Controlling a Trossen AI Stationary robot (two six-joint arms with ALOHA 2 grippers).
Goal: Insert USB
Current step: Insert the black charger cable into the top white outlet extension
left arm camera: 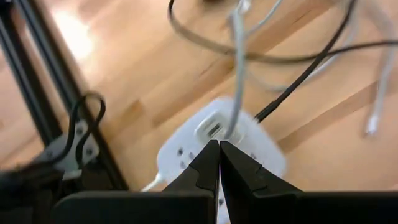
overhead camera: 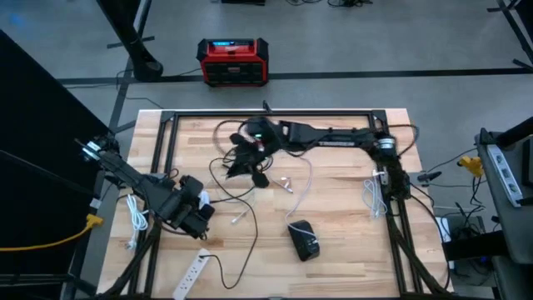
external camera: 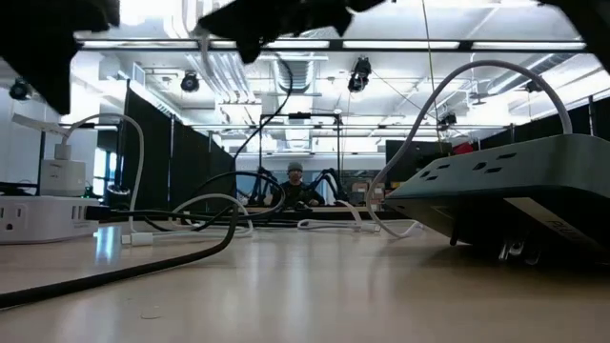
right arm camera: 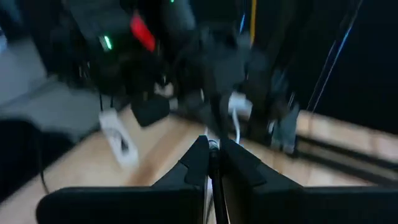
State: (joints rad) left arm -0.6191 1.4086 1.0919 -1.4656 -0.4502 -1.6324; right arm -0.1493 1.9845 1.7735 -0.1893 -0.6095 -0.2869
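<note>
A white power strip (left arm camera: 186, 155) lies near the table's front left corner (overhead camera: 191, 275). A black plug (left arm camera: 211, 129) sits in it, and its black cable (left arm camera: 239, 62) runs away across the wood. My left gripper (left arm camera: 219, 148) hangs shut just above another white strip, with nothing between its fingers. My right gripper (right arm camera: 213, 147) is high over the table's far middle (overhead camera: 240, 160), shut on a thin white cable (right arm camera: 217, 193). A black power strip (overhead camera: 304, 240) lies at the near middle. My right gripper pinches a thin white cable (right arm camera: 214, 148) between its two fingertips; the pale strand runs back between the fingers. The fingers point almost level toward the table's left side. Blur hides which part of the cable it has and how the rest hangs.
Loose black cables (overhead camera: 223, 177) and white cables (overhead camera: 305, 187) loop over the table's middle. A red and black box (overhead camera: 233, 62) stands on the floor beyond the far edge. Black frame rails (overhead camera: 166, 142) run along the table's sides. A person (external camera: 294, 181) sits far behind the table.
</note>
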